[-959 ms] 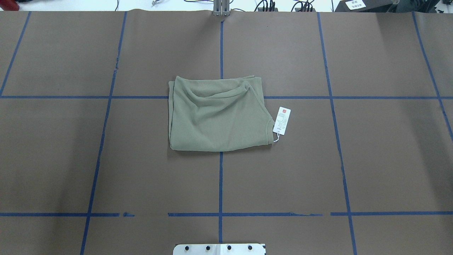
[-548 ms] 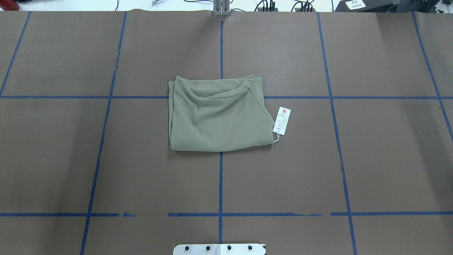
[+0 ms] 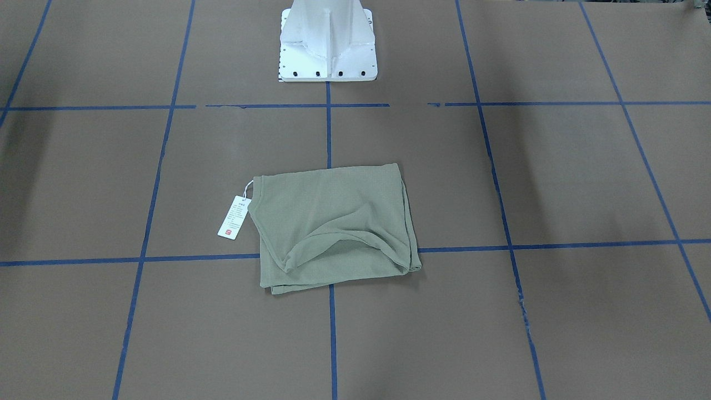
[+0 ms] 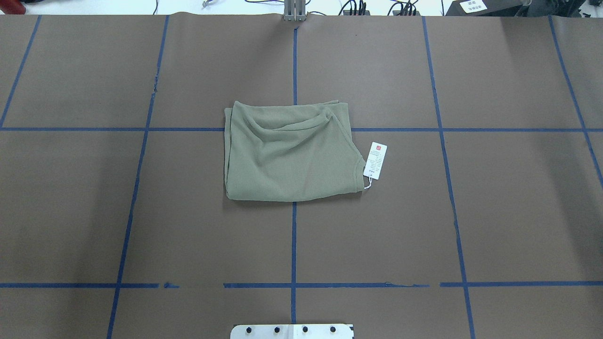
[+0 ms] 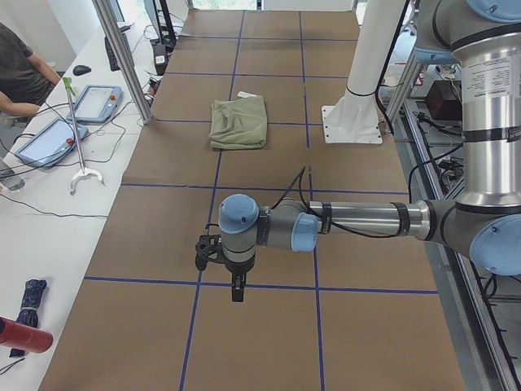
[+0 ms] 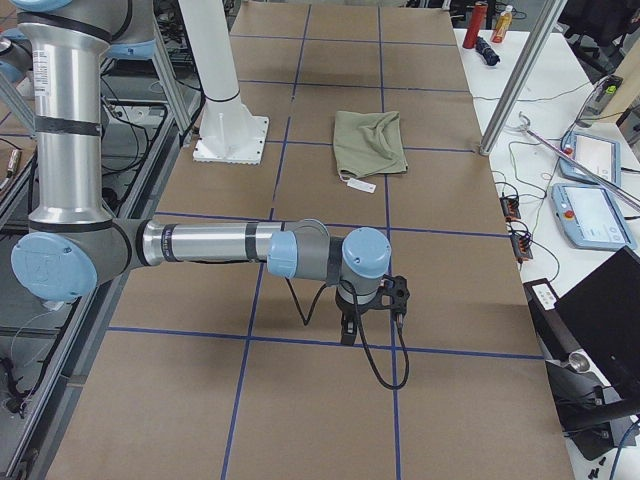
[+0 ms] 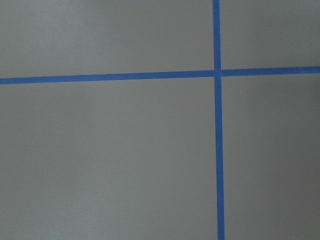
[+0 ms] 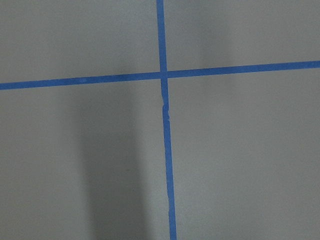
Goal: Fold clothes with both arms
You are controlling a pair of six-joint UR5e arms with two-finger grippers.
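Left gripper [image 5: 235, 287] and right gripper [image 6: 347, 325], as I see them from my console, each hang fingers-down over a tape crossing at opposite ends of the table [image 4: 518, 212]. Both show only in the side views, so I cannot tell whether their jaws are spread or closed. Each wrist camera shows only bare brown paper and blue tape [image 4: 293, 245], so nothing sits under either tool.

The shirt [image 4: 289, 153] lies near the table's centre as a compact, roughly rectangular packet, straddling a tape crossing. It is well apart from both grippers and touched by neither. In the overhead view the hang tag [image 4: 375, 160] lies flat on the paper at the packet's 3 o'clock, joined by its string. A loose curved pucker runs across the top layer near the 12 o'clock edge. The white pedestal [image 3: 328, 39] stands at the packet's 6 o'clock.

I judge the left arm [image 5: 358, 218] and right arm [image 6: 200, 243] to be parked outboard so that the fixed cameras see the garment unobstructed. I judge the folding essentially complete. The centred placement keeps the packet within equal reach of both arms. The pucker suggests that soft knit was laid over without being smoothed, and the tag lies outside because it hangs from the neck edge.
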